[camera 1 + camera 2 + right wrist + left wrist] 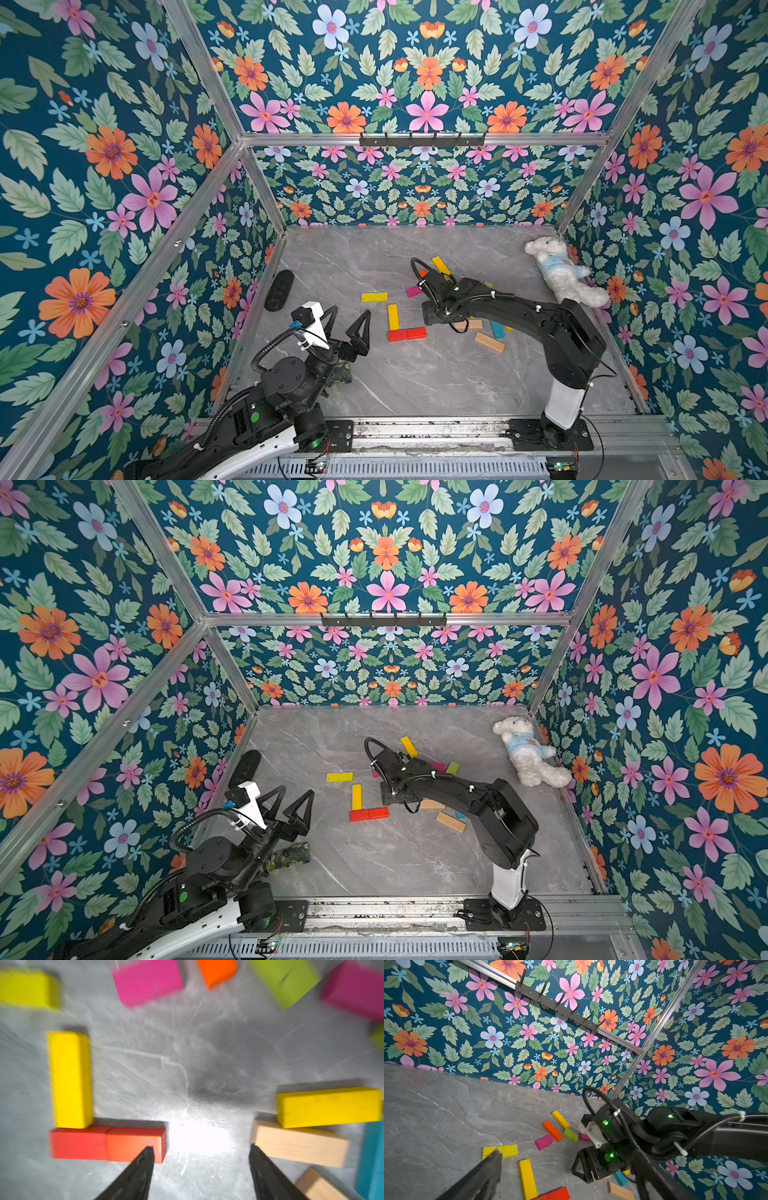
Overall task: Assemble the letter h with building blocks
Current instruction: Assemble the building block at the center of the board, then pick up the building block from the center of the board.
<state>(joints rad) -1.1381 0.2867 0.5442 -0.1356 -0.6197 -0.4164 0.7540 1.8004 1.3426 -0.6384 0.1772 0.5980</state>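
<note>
now the right hand (201, 1147) hangs spread and empty beside the red block (133, 1144), one nudge could skew it.

Left gripper (349, 318) wide apart, tilted upward; right gripper (201, 1147) parted and empty, pointing down, arm outstretched.

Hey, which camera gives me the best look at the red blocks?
The right wrist view: the red blocks sit close up, two end to end, with a yellow block against one end, though slightly blurred. Both top views show them small but whole; the left wrist view cuts them off at its edge.
</note>
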